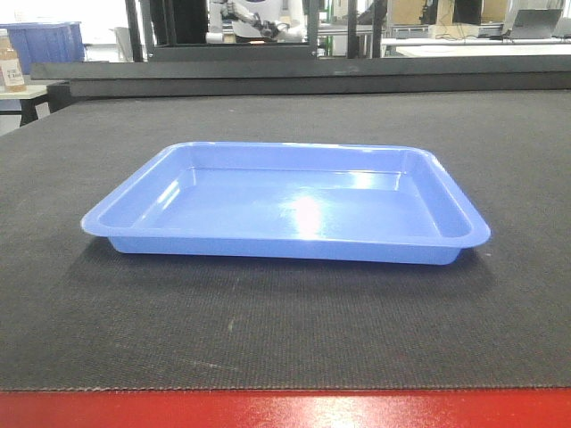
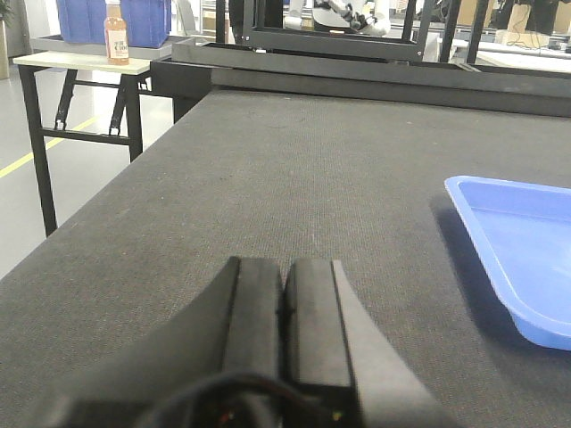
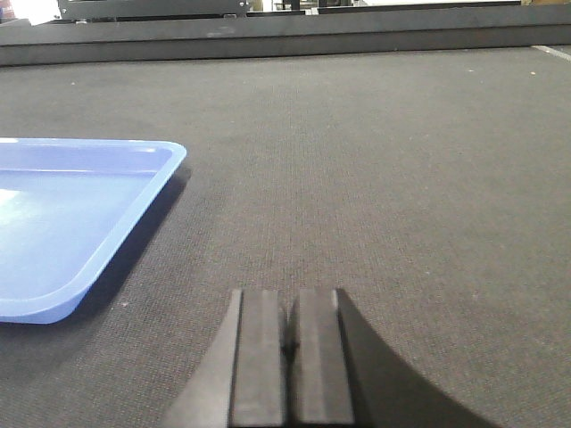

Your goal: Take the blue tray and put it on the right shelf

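One left tool, fingers pressed together, hangs low over the dark desk near its left edge. One blue tray lies mid-desk, whole only in the front view, a corner in each wrist view, open desk all round. One right tool, likewise closed, sits right of it

A robotics lab or workshop floor.
We see a wide dark-matted counter, black metal frames at twelve o'clock with a white robot arm behind, blue storage bins at ten o'clock, yellow floor tape.
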Controlling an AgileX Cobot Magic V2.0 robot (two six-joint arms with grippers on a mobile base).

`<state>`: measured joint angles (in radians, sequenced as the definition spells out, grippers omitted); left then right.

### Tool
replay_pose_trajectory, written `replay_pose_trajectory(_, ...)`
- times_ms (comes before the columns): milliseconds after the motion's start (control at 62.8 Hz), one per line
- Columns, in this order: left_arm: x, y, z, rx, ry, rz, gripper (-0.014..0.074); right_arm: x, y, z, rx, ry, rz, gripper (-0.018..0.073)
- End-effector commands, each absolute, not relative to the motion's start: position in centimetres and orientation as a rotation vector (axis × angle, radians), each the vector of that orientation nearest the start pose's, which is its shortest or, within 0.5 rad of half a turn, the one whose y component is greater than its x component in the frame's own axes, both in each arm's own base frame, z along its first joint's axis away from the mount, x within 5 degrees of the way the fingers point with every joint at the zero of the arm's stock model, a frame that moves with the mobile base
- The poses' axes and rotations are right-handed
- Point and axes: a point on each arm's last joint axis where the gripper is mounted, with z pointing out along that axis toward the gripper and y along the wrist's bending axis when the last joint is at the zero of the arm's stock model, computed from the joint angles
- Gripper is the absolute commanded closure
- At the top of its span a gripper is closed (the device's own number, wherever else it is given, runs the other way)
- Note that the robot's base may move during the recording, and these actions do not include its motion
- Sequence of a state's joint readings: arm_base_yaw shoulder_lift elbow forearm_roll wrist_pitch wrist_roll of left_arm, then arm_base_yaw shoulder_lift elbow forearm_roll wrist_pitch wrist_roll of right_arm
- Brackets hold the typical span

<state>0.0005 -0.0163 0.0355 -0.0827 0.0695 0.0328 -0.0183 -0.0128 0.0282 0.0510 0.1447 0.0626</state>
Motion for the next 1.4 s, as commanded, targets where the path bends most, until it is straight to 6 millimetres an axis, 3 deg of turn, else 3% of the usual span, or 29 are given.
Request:
replay_pose_trajectory(0,5.7,0.0,19.7,-0.047,1.493,-0.048,0.0645,5.4,-0.1,20.7,0.095,1.517,0.069,0.0505)
replay_pose_trajectory(637,5.6,0.0,20.2,-0.047,1.471,-0.047,0.0645,5.3,-0.1,21.5,0.092,1.434,0.068,0.0505)
replay_pose_trajectory(748,5.0,0.0,23.7,-0.026,1.396,-0.03,0.0645,4.7,-0.1,24.2,0.092,1.301,0.074,0.0505)
replay_pose_trajectory(939,4.4,-0.1,31.6,0.023,1.614,0.003,0.0638,3.1,0.0,31.7,0.083,1.376,0.083,0.0492)
replay_pose_trajectory(1050,6.4,-0.2,35.1,0.015,1.705,-0.027,0.056,3.8,0.1,35.2,0.082,1.408,0.085,0.0338)
replay_pose_trajectory(1225,10.9,-1.0,37.4,0.065,1.822,-0.09,0.0275,7.5,0.2,37.5,0.068,1.509,0.105,-0.0032)
replay_pose_trajectory(1305,13.1,-2.1,37.4,0.149,1.882,-0.131,0.0193,9.3,0.7,37.9,0.036,1.562,0.151,-0.0068)
replay_pose_trajectory(1384,14.9,-3.4,37.6,0.246,1.905,-0.156,0.0197,11.0,1.7,38.8,-0.009,1.607,0.234,-0.0062)
